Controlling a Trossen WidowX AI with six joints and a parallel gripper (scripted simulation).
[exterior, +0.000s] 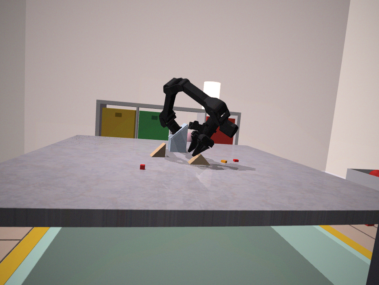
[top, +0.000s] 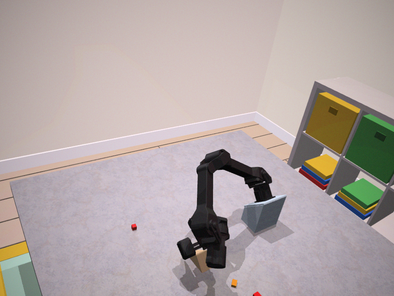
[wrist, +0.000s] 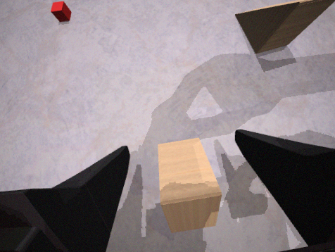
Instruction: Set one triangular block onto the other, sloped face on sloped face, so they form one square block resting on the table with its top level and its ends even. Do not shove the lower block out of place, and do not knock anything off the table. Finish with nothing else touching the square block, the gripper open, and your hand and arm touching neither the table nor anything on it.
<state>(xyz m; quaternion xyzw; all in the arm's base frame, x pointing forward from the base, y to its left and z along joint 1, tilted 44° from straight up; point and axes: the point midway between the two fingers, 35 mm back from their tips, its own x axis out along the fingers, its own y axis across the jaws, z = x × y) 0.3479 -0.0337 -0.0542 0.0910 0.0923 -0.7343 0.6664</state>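
One wooden triangular block (top: 201,263) (exterior: 199,160) (wrist: 181,165) lies on the table (top: 79,203) (exterior: 122,190), its long face down and its ridge up. My gripper (exterior: 191,153) (wrist: 181,143) is open over it, with a gap on both sides of the block in the wrist view. In the exterior view the fingertips are close above the ridge; whether they touch it is unclear. The other triangular block (exterior: 159,151) (wrist: 281,29) stands apart to the left in the exterior view, with an upright face on its right and its slope facing up and left. The arm hides it in the top view.
A red cube (top: 134,227) (exterior: 142,166) (wrist: 60,11) lies away from both blocks. An orange piece (top: 234,283) (exterior: 223,161) and another red piece (top: 256,294) (exterior: 235,160) lie near the block under the gripper. The arm rises from a blue-grey stand (top: 267,214) (exterior: 178,144).
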